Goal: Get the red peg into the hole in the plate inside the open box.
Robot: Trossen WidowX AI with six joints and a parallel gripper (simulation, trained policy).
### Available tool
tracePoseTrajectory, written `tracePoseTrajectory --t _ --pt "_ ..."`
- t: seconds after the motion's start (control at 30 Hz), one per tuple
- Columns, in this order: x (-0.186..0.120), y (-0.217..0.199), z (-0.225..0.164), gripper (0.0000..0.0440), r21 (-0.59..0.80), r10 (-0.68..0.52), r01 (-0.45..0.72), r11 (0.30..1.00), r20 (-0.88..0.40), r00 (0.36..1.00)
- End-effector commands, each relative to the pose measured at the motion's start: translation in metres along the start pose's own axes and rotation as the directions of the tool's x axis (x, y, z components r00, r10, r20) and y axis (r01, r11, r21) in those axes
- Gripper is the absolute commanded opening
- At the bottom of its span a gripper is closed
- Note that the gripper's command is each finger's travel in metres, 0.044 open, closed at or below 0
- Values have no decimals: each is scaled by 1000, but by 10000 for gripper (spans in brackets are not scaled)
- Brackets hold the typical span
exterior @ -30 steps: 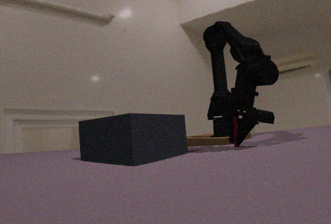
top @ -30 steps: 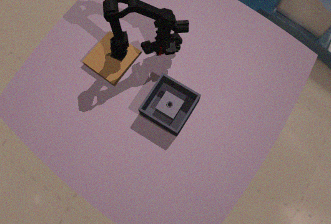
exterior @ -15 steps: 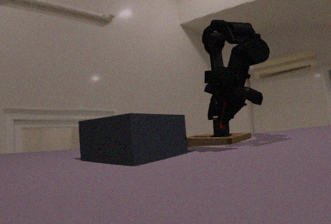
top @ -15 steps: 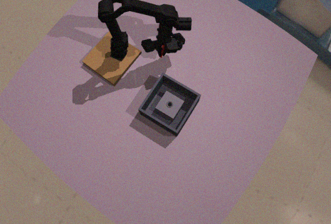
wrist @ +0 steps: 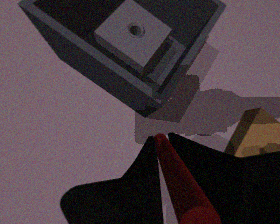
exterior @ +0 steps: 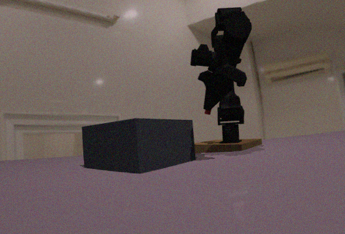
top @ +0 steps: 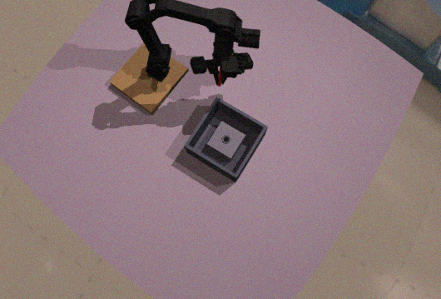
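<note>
The red peg (top: 220,77) (exterior: 207,112) (wrist: 183,185) is held between the fingers of my gripper (top: 219,80) (exterior: 207,107) (wrist: 160,139), which is shut on it. In the exterior view the peg's lower tip shows just under the fingers, up off the table, higher than the box's rim. The open dark grey box (top: 252,150) (exterior: 138,145) (wrist: 91,75) stands on the table beside the gripper, not under it. On its floor the light plate (top: 218,142) (wrist: 116,30) has a round hole (top: 225,139) (wrist: 136,30) at its centre, with nothing in it.
The arm stands on a wooden base board (top: 143,102) (exterior: 250,144) (wrist: 256,135), to the left of the box in the top view. The pink table top (top: 324,155) (exterior: 228,196) carries shadows of the arm and the box. The box's four walls stand around the plate.
</note>
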State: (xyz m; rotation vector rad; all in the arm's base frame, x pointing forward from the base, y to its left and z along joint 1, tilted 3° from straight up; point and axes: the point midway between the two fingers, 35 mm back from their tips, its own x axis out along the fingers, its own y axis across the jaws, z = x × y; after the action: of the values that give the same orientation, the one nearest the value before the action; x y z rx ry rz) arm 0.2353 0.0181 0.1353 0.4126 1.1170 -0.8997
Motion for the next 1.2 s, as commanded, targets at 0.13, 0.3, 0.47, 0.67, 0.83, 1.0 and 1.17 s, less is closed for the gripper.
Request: tracePoseTrajectory --t 0.13,0.3,0.47,0.67,0.83,1.0,1.17 --pt "4 -3 32 0 79 -5 3 997 30 1000" --pt "12 -5 54 0 129 -14 8 992 43 999" --pt "24 -7 75 0 162 -19 11 987 52 998" --pt "40 -10 98 0 180 -20 10 984 54 998" --pt "56 -12 114 0 175 -12 3 985 49 999" --pt "71 -12 127 0 151 3 -8 989 37 999" --pt "85 -12 136 0 112 22 -24 993 20 1000"
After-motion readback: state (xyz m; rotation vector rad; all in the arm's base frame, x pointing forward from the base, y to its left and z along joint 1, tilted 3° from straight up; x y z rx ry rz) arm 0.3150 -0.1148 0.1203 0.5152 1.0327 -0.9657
